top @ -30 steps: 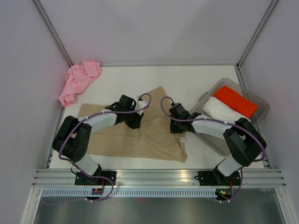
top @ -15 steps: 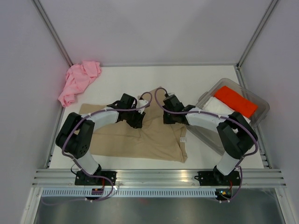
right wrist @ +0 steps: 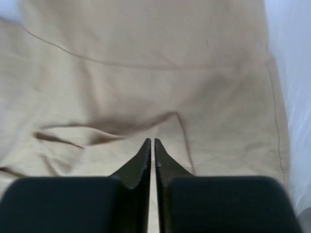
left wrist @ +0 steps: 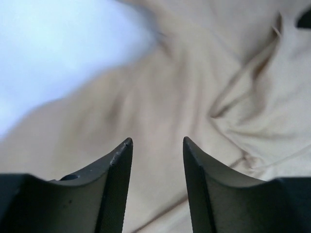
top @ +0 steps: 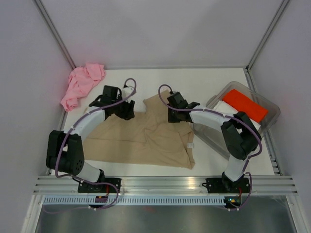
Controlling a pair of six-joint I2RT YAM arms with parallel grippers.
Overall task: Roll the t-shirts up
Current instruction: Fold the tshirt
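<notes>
**Claws poised over a limp tan shirt**

Left claw [left wrist: 155,141] hung with its fingers apart and nothing between them. Right claw [right wrist: 151,141] had its fingers all but together, only a thin slit showing; whether any cloth was nipped in it could not be told.

Both hovered at the far part of the tan t-shirt [top: 146,141], which lay spread across the middle of the counter [top: 204,82]. Its near half was fairly flat, and its far half was rucked into soft ridges and folds. The right wrist view showed a raised crease just ahead of the fingertips, and the left wrist view showed bunched cloth off to the right.

By the look of it, the shirt would handle as light, limp cloth with no stiffness. It would sag, drag and bunch rather than slide as one piece, and a single pinch would lift only a peak. The likeliest good holds were two points along one edge, set well apart, with each claw pinching the hem through all its layers so the roll would start even. The creases probably wanted smoothing first.

Farther out, the pink t-shirt [top: 80,85] lay crumpled in the far left corner, well apart from the tan one. A clear bin [top: 272,114] at the right held folded red cloth [top: 245,104] and white cloth [top: 227,109].
</notes>
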